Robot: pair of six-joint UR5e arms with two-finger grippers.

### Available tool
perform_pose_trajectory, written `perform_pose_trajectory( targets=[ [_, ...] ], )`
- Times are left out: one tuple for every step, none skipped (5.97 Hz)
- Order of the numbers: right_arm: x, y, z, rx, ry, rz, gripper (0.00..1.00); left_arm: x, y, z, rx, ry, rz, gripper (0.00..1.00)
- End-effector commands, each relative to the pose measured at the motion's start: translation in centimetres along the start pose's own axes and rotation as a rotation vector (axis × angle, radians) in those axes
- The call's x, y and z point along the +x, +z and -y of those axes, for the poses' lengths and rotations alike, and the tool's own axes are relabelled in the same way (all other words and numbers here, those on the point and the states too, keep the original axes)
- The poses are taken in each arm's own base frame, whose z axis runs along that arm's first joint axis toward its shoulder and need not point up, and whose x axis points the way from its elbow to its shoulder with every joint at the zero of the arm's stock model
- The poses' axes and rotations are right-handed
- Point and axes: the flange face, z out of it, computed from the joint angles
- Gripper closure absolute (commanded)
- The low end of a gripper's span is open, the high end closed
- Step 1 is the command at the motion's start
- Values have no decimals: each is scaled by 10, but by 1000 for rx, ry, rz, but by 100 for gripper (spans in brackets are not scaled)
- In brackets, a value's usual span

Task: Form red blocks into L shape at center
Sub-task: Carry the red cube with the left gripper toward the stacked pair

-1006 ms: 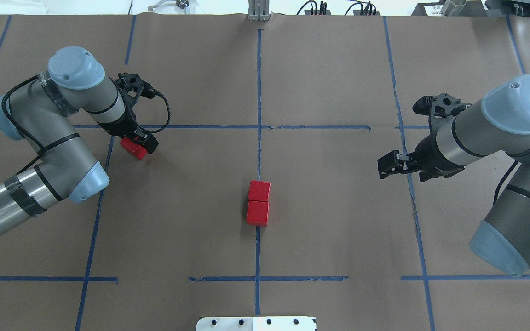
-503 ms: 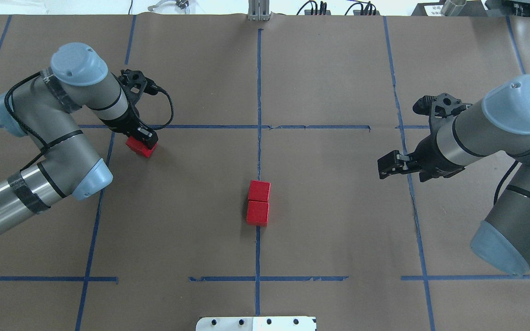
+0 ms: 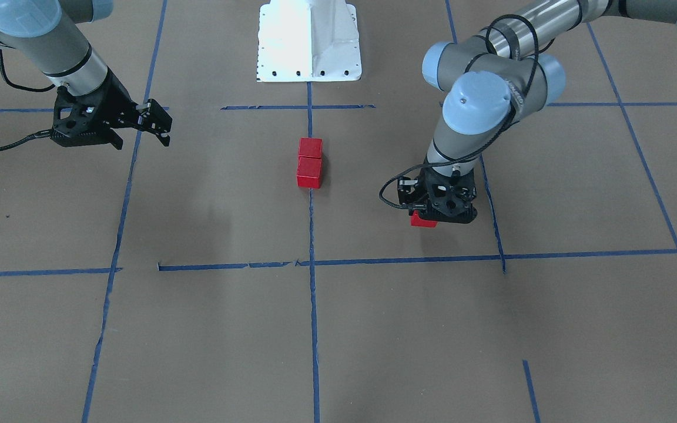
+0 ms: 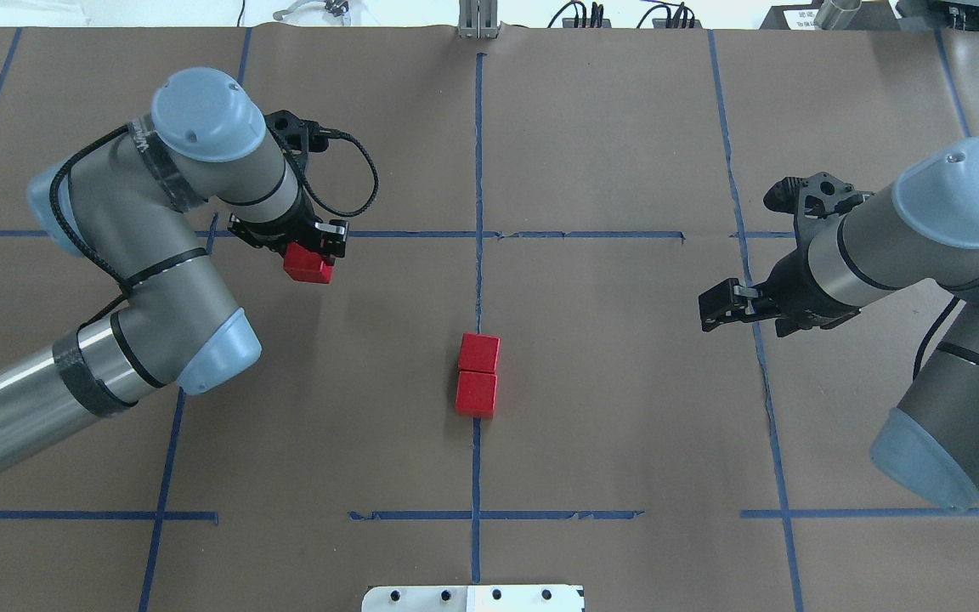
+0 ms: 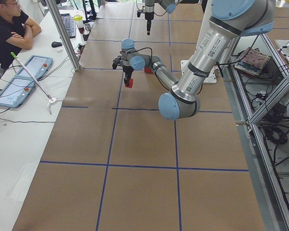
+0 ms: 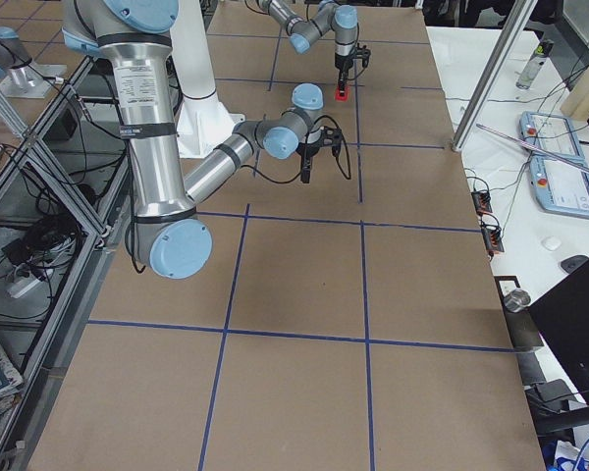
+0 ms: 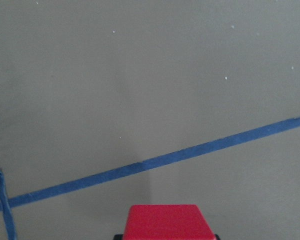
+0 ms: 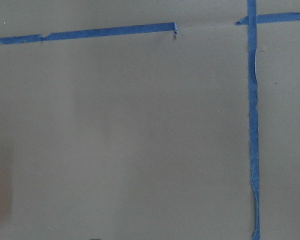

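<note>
Two red blocks [image 4: 478,374] sit touching in a column on the blue tape line of the center rectangle [image 4: 608,374]; they also show in the front view [image 3: 309,163]. My left gripper [image 4: 309,255] is shut on the third red block [image 4: 308,265] and holds it above the paper at the center's far left part. That block shows in the front view [image 3: 421,221] and at the bottom of the left wrist view [image 7: 166,222]. My right gripper [image 4: 715,308] is open and empty at the center's right edge.
The white robot base plate [image 4: 472,598] lies at the near table edge. Blue tape lines [image 4: 175,399] split the brown paper into cells. An operator [image 5: 9,29] sits beyond the table's far side with tablets.
My left arm has carried the red block to the right, toward the center. The right arm and the two blocks on the paper have not moved.
</note>
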Motion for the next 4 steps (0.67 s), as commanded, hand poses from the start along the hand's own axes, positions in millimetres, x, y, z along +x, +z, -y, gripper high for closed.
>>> perform_pose_trajectory(
  targets=[
    [3,0,0,0,4,-3,0,45,-4,-48,-41,-506,-12,100],
    [1,-3,-1,2,1,2,0,68,-2,-73,-29,-759,-20,100],
    [2,-3,-1,3,1,1,0,94,2,-93,-52,-919,0,100],
    [2,-3,-1,3,1,1,0,97,4,-96,-54,-1130,11,100]
  ],
)
